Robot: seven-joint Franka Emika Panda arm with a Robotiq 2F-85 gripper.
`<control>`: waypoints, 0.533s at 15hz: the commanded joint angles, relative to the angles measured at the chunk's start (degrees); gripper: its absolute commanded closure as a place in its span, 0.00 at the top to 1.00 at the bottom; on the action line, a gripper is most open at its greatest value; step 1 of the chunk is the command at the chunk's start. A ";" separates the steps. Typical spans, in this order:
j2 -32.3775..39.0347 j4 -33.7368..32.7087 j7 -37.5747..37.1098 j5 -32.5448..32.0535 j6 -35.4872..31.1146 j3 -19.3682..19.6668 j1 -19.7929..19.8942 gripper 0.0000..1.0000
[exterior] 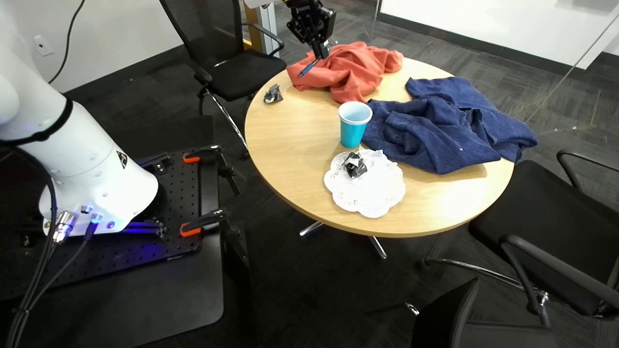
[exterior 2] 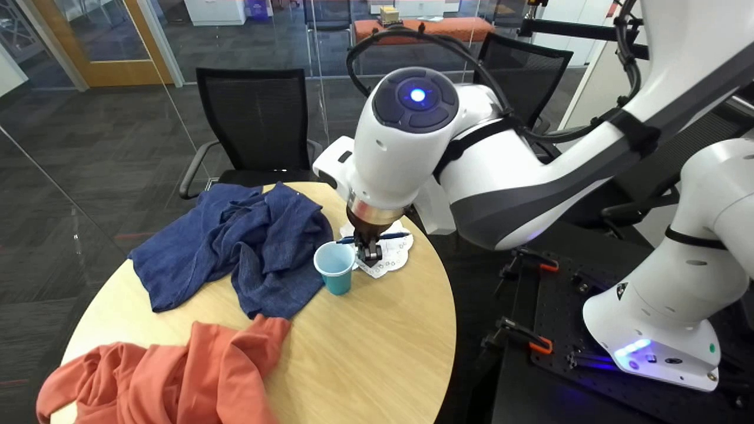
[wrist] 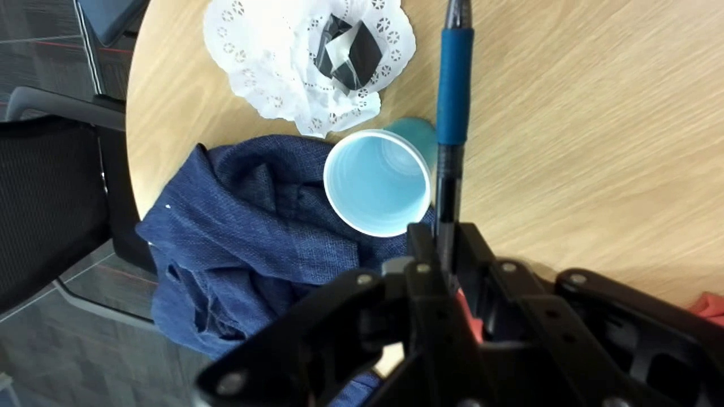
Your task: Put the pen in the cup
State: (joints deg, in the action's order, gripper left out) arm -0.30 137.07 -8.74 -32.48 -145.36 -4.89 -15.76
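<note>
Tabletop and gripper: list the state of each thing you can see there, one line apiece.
Cup: upright, empty.
Pen: gripped, outside the cup.
Gripper: shut on the pen.
Blue cloth: crumpled.
Red cloth: crumpled.
Doily: spread out, wrinkled.
Scrap on the doily: crumpled.
Scrap near the red cloth: crumpled.

the arm (exterior 2: 500, 171) reaches outward, gripper (wrist: 444, 243) hanging below its wrist (exterior 2: 383, 165), fingers (wrist: 420, 249) pointing down, close together.
</note>
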 commanded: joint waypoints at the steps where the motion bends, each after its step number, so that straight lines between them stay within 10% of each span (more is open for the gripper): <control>1: -0.55 0.39 -0.09 0.17 0.10 -2.16 2.19 0.15; 8: 0.83 -1.82 -3.08 -3.94 3.22 -1.71 3.98 0.04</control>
State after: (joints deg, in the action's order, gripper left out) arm -0.66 137.53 -9.45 -33.47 -144.78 -5.73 -14.42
